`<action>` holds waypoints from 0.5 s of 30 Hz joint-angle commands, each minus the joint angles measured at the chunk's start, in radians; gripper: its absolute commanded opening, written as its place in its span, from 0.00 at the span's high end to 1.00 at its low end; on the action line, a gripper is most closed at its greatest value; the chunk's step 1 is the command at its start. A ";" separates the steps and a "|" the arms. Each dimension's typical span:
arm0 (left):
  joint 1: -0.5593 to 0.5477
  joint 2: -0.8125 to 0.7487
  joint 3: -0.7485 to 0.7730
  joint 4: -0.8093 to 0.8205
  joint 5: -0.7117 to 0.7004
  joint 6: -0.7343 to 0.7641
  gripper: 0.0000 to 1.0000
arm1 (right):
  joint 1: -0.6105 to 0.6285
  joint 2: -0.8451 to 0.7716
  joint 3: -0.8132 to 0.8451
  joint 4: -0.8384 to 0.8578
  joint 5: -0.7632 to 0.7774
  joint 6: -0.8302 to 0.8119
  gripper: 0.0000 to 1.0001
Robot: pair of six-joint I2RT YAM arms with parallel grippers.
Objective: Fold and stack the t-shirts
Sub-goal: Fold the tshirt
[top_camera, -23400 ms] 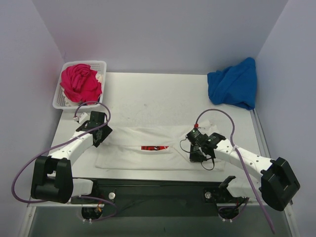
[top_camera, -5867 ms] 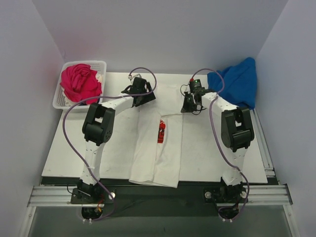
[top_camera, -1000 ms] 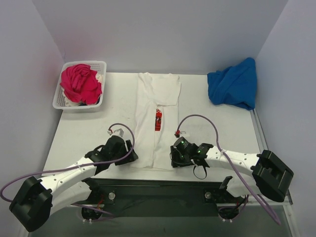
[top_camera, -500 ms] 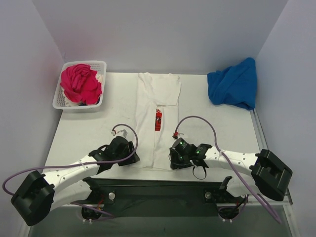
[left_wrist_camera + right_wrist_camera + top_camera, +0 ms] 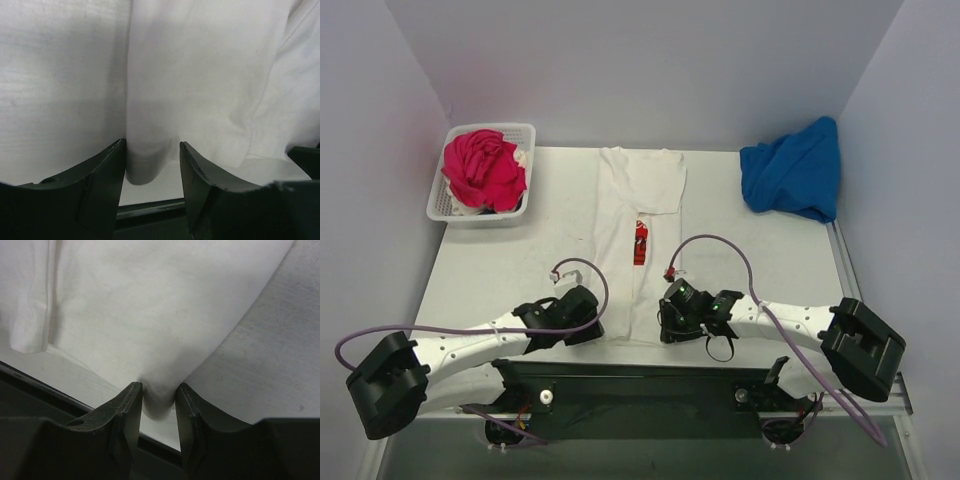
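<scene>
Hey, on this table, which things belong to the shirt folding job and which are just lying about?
Job: white t-shirt, folded into a long strip mid-table; blue t-shirt, bunched back right; pink t-shirt, bundled back left.
Lying about: white lattice basket, holding the pink t-shirt.

Both arms stretch low along the near edge of the table [image 5: 790, 270]; left gripper [image 5: 152, 155] part-open, right gripper [image 5: 159, 395] part-open around the edge of the white cloth t-shirt [image 5: 150, 315].
</scene>
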 commanded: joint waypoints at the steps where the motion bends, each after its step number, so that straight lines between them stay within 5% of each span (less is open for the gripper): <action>1: -0.039 0.008 -0.056 -0.293 0.001 -0.105 0.43 | 0.029 0.051 -0.067 -0.186 0.005 0.017 0.67; 15: -0.060 -0.058 -0.008 -0.392 -0.131 -0.234 0.44 | 0.043 0.054 -0.058 -0.209 0.049 0.036 0.67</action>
